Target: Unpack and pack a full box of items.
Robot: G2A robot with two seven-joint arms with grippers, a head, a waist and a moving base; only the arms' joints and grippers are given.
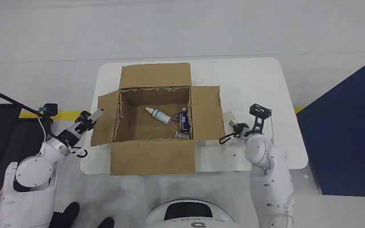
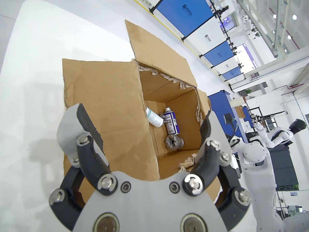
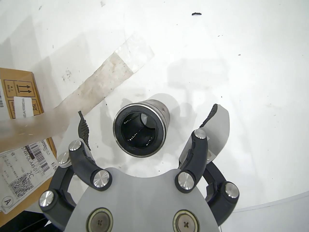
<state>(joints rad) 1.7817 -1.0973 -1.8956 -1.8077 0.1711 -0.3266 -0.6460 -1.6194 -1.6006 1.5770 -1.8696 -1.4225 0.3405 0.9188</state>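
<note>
An open cardboard box (image 1: 154,149) stands mid-table with its flaps folded out. Inside lie a white bottle (image 1: 158,115), a blue spray can (image 1: 184,119) and a small metal part (image 1: 182,134); these are also the bottle (image 2: 154,118), can (image 2: 171,123) and part (image 2: 174,142) in the left wrist view. My left gripper (image 2: 144,111) hangs open beside the box's left flap (image 2: 108,97), holding nothing. My right gripper (image 3: 148,112) is open just right of the box, its fingers on either side of a metal cylinder (image 3: 142,127) that stands on the table, apart from both pads.
A strip of clear tape (image 3: 113,73) lies on the white table (image 1: 256,80) beside the box's labelled right flap (image 3: 19,92). A blue panel (image 1: 336,142) stands off the table's right side. Bare tabletop extends right of the box.
</note>
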